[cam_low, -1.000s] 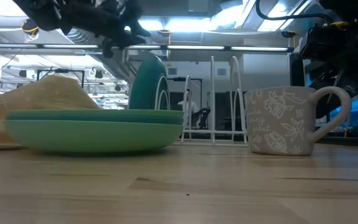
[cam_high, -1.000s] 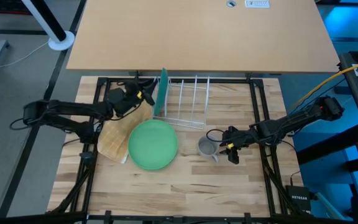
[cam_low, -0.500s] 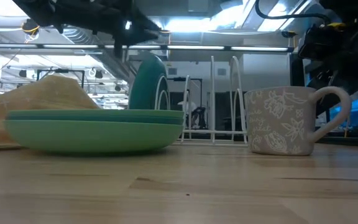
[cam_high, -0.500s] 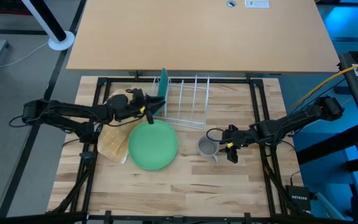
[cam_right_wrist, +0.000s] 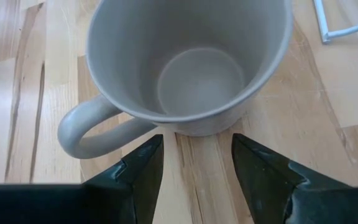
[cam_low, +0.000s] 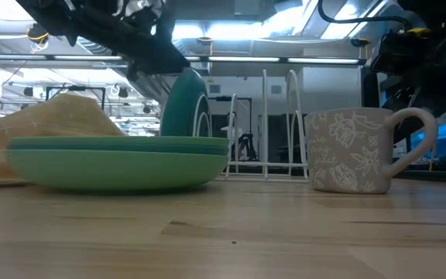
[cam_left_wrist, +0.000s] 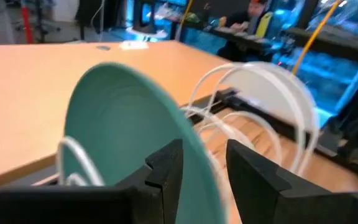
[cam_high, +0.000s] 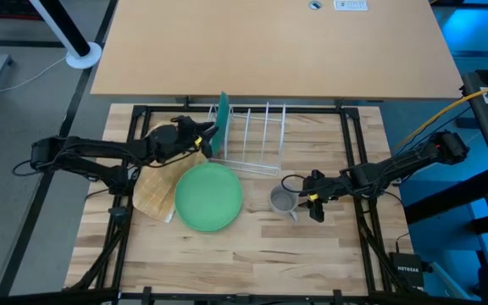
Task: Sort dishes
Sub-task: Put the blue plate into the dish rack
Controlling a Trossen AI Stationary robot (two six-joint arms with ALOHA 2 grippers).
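Observation:
A dark teal plate [cam_high: 221, 125] stands on edge in the white wire rack [cam_high: 257, 140]; it also shows in the left wrist view [cam_left_wrist: 129, 124]. My left gripper [cam_high: 202, 135] is open right beside it, and the plate's rim shows between the fingers [cam_left_wrist: 166, 168]. A stack of green plates [cam_high: 208, 196] lies flat on the table. The grey mug [cam_high: 281, 200] stands upright, its handle toward my right gripper [cam_high: 312, 205]. That gripper is open and low, with its fingertips just short of the mug [cam_right_wrist: 191, 68]. My left gripper's open fingers stand on either side of the upright teal plate's rim [cam_left_wrist: 207, 177], coming level from the table's left. I cannot tell whether they touch it. The plate stays on edge in the rack.
A tan waffle cloth [cam_high: 155, 182] lies left of the plate stack, partly under it. The rack's empty wire loops [cam_low: 277, 116] stand right of the teal plate. The near half of the wooden table [cam_high: 244, 254] is bare wood.
My left gripper has come down a little beside the teal plate in the rack. The plate has stayed on edge in the rack.

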